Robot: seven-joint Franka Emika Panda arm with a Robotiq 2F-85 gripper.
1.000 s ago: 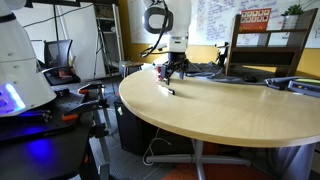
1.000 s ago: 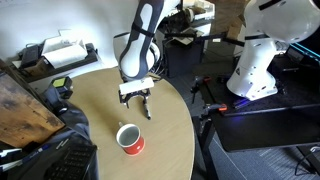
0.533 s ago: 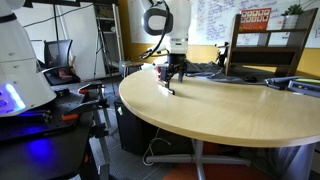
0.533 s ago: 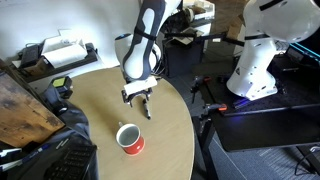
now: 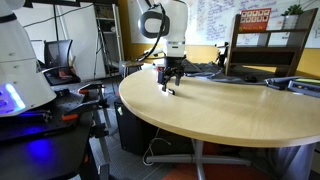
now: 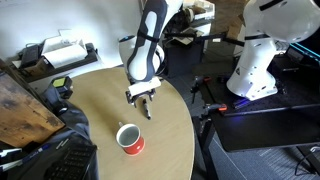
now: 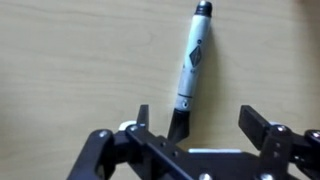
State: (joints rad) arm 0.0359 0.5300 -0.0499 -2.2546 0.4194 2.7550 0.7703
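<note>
**A:** Where is the marker found?

**B:** The marker is laid flat on the table. In the wrist view it runs from 6 o'clock up to about 12 o'clock, with the longer dark end at the bottom. In an exterior view a red mug is seen at roughly 7 o'clock from it, well apart.

**A:** And the jaws?

**B:** They are spread wide and nothing is held. The marker's lower end is framed between them, nearer the finger at 9 o'clock. Whether the table is touched cannot be told.

**A:** How is the marker expected to handle?

**B:** It is judged light and stiff. The barrel is round and smooth, so it could easily be rolled or slid on the wood. A hold is best taken across the barrel near the printed label at mid-length, pressed from 9 and 3 o'clock so that neither end is tipped. Little force should be needed.
</note>
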